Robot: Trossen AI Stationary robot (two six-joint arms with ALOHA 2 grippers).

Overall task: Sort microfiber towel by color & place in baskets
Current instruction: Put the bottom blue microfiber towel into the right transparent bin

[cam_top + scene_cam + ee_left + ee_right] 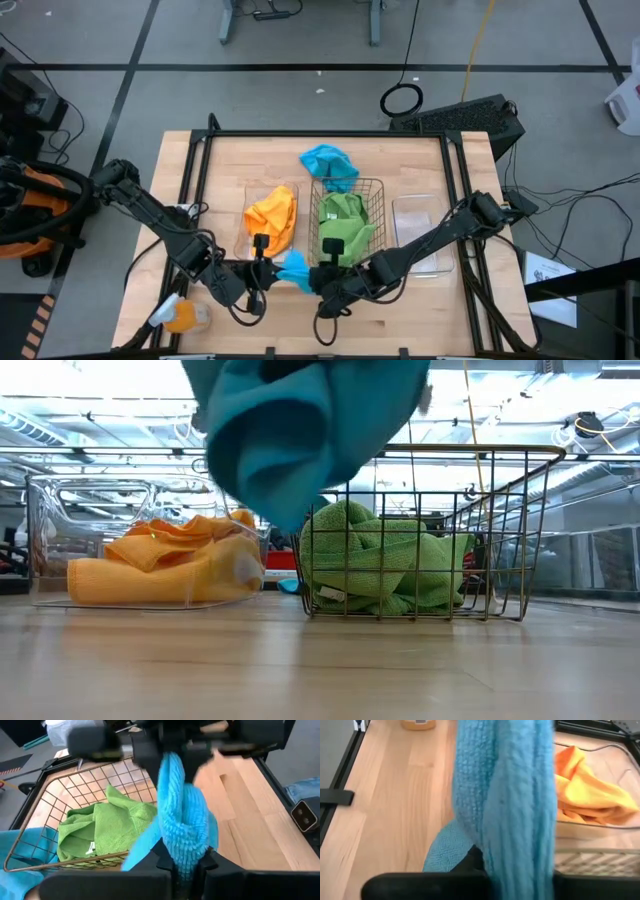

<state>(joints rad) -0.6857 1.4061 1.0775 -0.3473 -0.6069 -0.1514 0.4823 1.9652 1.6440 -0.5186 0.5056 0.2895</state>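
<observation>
Gripping one blue towel (295, 270), both tools (272, 275) show no writing.

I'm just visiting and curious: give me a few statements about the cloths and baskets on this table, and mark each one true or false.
1. The green cloths lie in the wire basket. True.
2. The orange-yellow cloths sit in the wire basket. False: they are in a clear plastic basket beside it.
3. Both robot hands grip one blue cloth between them. True: the left hand and the right hand each hold it, lifted off the table.
4. The second blue cloth is already in a basket. False: it lies on the table behind the wire basket.
5. The right-hand clear basket holds a cloth. False: no cloth shows in it.
</observation>
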